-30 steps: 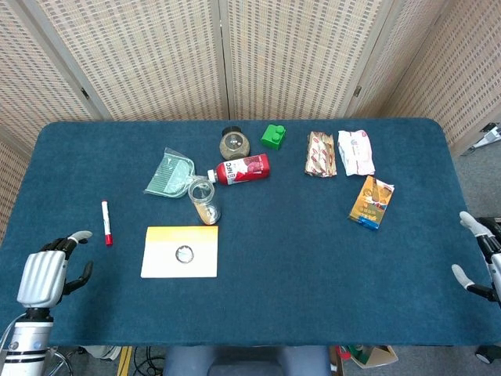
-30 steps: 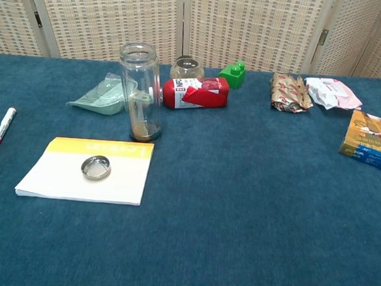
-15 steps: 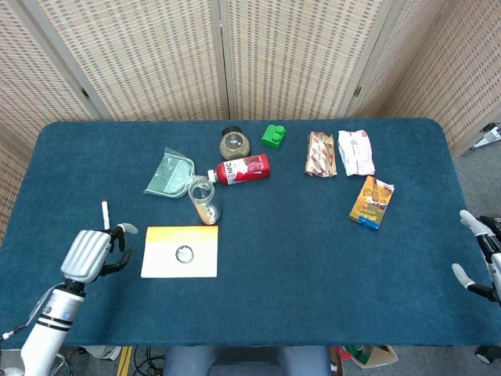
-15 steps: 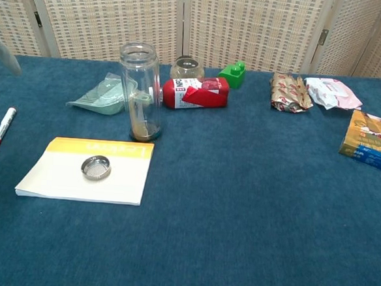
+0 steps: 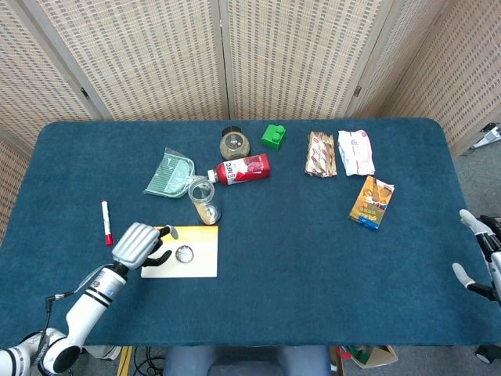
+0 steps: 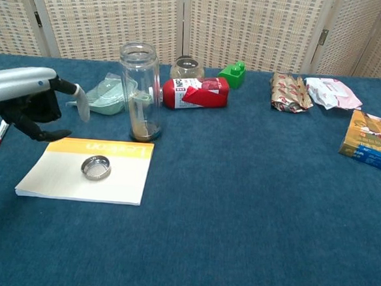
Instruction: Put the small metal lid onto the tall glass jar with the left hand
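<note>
The left hand (image 6: 30, 102) hangs empty, fingers spread, at nine o'clock of the small metal lid (image 6: 96, 168), which lies flat on the notepad (image 6: 57, 183); a shallow pinch may skid it. At twelve o'clock, the tall glass jar (image 6: 140, 90) could tip. The right hand (image 5: 479, 254) idles, fingers spread.

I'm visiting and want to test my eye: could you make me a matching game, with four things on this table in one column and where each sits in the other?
Things:
1. small metal lid
2. red bottle
3. tall glass jar
4. left hand

Places or states:
A. standing upright
B. lying on its side
C. above the pad's left edge, holding nothing
D. resting on the yellow-topped pad

Pairs: 1-D, 2-B, 3-A, 4-C
</note>
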Robot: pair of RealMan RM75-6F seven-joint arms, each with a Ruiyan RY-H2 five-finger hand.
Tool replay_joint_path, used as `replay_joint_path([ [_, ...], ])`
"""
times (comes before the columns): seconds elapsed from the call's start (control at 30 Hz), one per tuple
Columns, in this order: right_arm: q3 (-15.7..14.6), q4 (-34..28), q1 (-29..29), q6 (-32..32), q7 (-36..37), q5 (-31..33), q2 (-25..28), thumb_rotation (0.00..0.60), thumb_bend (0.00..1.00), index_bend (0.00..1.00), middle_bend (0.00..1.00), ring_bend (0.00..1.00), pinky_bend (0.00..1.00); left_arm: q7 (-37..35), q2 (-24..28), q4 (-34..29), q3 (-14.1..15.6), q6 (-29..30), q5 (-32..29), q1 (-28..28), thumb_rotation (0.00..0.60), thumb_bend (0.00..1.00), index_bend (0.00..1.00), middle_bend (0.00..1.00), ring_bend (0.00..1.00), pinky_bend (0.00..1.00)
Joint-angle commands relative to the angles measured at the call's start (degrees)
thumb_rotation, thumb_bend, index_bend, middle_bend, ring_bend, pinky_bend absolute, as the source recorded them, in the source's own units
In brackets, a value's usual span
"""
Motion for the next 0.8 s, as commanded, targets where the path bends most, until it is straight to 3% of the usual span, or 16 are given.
replay_joint_path([
  [0.03, 0.0, 0.1, 0.0, -0.1, 0.0, 0.1, 0.0, 0.600, 0.30, 0.02, 0.20, 0.08, 0.23, 0.6, -1.8, 1.6, 0.5, -1.2, -0.6, -1.2, 0.600, 0.36, 0.44, 0.97, 0.94, 1.00],
  [0.23, -0.2, 0.3, -0.1, -0.3, 0.1, 0.3, 0.1, 0.600, 0.30, 0.02, 0.20, 0.08, 0.23, 2.8, -4.9, 4.1, 1.5, -1.9, -0.8, -2.6, 0.600, 0.36, 0.45, 1.00, 1.00, 1.00],
  [0.8, -0.2, 1.5, -0.5, -0.1, 1.3, 0.6, -0.3, 0.600, 0.31, 0.02, 0.20, 0.08, 0.23, 5.4, -10.5, 10.0, 2.1, -3.7, -3.9, -5.1, 0.600, 0.36, 0.52, 1.00, 1.00, 1.00],
])
